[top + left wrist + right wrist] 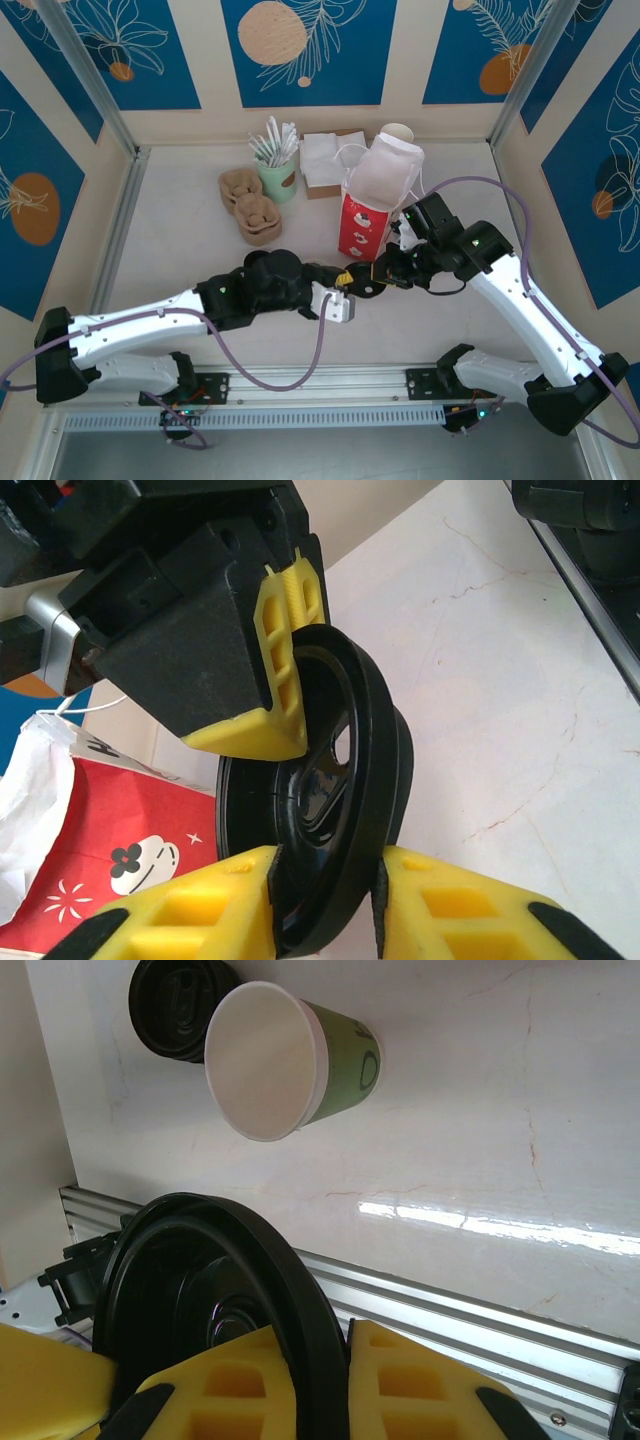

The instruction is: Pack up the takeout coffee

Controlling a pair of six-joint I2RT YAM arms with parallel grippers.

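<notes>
The desk (500, 1110) is carrying the red paper bag (362, 225), which is standing open just beside my right arm. The takeout coffee's olive-green cup (345, 1060) is waiting on the bare top with its mouth uncovered. I am holding a black lid (350, 780) between both arms. My right end effector (320, 1345) is clamping one edge, and my left end effector (325, 870) is sitting narrow across the other, pads seemingly touching. I am reading this as a handover, so the left needs a square, firm bite before the right lets go.

Blue leaf-patterned wall panels (300, 50) enclose a pale, marble-veined table (180, 250).
</notes>
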